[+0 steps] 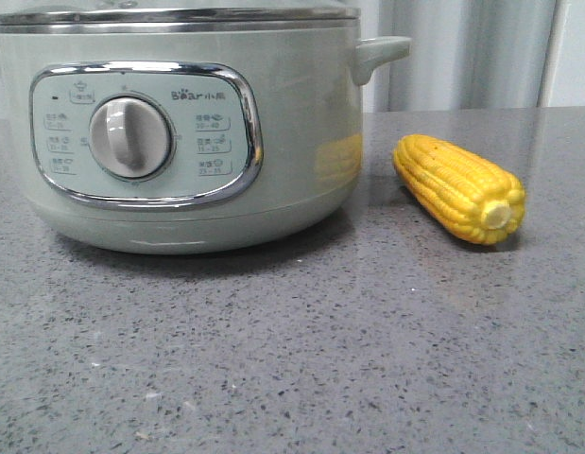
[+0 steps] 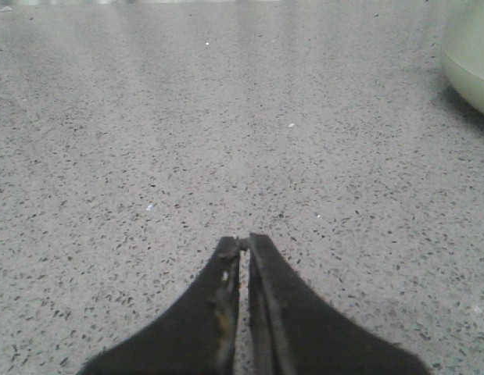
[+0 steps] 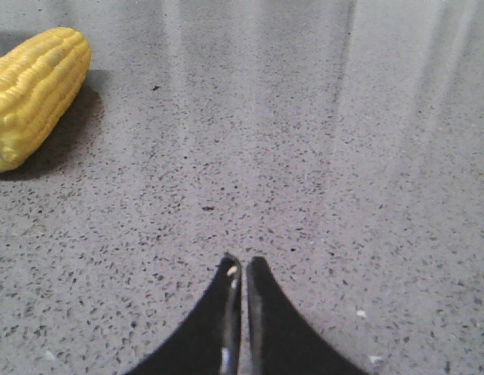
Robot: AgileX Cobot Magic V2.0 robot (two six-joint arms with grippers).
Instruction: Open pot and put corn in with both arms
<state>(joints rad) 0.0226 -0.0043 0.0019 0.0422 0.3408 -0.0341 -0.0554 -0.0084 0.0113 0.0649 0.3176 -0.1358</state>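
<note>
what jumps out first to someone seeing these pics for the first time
The big sage-green pot fills the left of the front view, its lid still on. The bright yellow corn lies on the grey speckled table just right of it. In the wrist views, the left tool and right tool are shut and empty.

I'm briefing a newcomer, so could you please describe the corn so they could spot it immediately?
Find the big sage-green pot on the grey speckled counter. Just to its right, lying apart from it, is the corn. It is the only bright yellow item, with its pale stub facing the camera.
</note>
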